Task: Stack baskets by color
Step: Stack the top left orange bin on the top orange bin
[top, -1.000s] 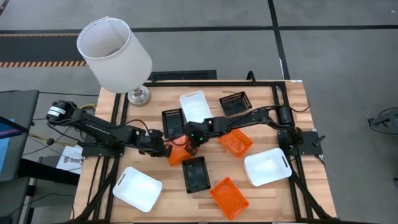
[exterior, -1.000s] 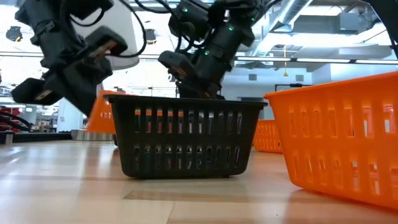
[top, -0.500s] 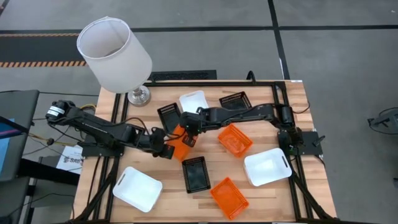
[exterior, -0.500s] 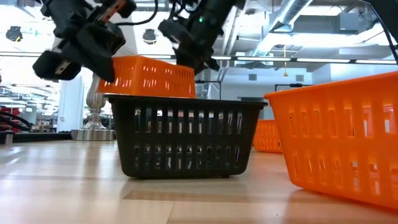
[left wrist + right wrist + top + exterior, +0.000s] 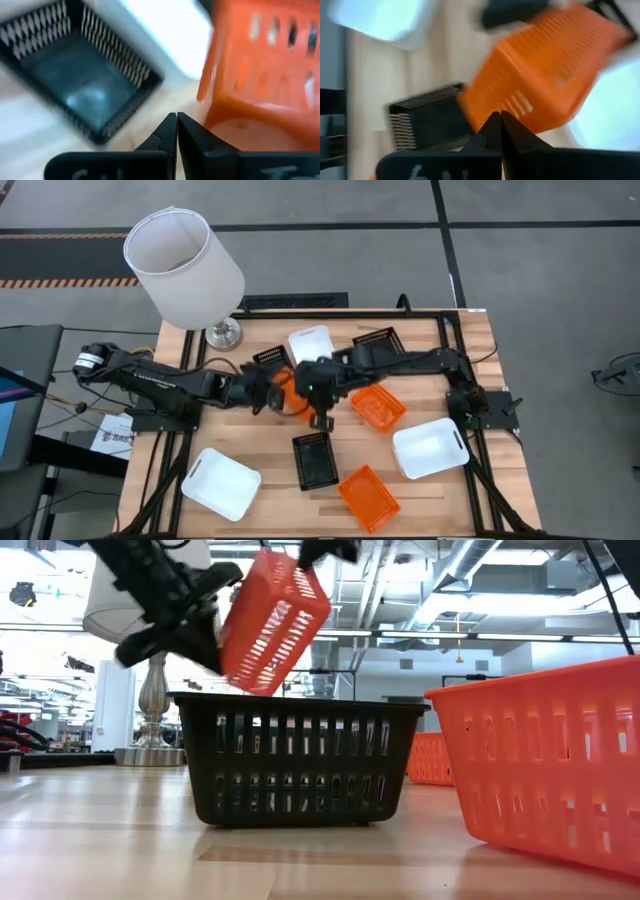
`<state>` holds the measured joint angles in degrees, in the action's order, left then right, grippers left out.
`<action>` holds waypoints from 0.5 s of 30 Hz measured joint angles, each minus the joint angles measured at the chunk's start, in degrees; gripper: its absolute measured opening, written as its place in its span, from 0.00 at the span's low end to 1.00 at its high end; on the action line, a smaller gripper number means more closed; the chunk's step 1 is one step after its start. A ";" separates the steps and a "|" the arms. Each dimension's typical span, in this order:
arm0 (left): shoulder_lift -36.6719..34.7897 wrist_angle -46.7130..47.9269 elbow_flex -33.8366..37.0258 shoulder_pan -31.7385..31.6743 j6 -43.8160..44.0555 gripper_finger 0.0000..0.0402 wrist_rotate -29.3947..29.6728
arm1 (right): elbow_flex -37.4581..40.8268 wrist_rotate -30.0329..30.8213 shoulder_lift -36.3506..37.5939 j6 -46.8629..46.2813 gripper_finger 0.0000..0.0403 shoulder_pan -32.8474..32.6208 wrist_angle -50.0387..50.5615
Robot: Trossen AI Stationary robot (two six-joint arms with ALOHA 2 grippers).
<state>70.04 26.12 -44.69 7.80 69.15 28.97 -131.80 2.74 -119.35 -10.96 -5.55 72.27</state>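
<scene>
Both sets of jaws are clenched on nothing: in each wrist view the dark fingers meet tip to tip with no basket wall between them. The left gripper and right gripper flank a small orange slotted plastic basket, which the low view shows tilted steeply in the air above a black slotted plastic basket on the wooden counter. It seems propped between the two arms, not gripped.

Around them lie two more orange baskets, white plastic baskets and other black ones.

The step in hand looks like gathering the orange set. Next calls for steadying this basket, then nesting it squarely into another orange one.
</scene>
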 joint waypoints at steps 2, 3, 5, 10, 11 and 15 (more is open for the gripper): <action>-0.08 -1.26 0.09 -1.80 -3.67 0.00 1.43 | -2.61 1.16 -0.08 1.50 0.02 -1.52 0.47; 0.03 -2.70 0.16 -2.82 -6.39 0.00 1.75 | -3.42 2.98 0.13 2.24 0.02 -2.07 0.56; -0.03 -6.10 0.13 -5.05 -11.83 0.00 2.94 | -3.28 6.56 0.42 2.62 0.02 -2.87 -0.58; -0.20 -9.47 0.13 -10.05 -19.23 0.00 2.40 | -2.90 8.40 0.01 0.70 0.03 -2.40 1.68; -0.61 -9.07 0.19 -10.83 -20.34 0.00 1.52 | -2.78 8.70 0.16 0.53 0.04 -2.21 1.98; -4.24 -5.16 -0.43 -13.52 -22.83 0.00 -3.32 | -2.54 8.96 -0.07 0.33 0.07 -1.31 1.97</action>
<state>65.80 20.96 -45.12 -5.73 46.32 25.66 -134.34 11.70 -119.41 -10.63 -6.86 74.24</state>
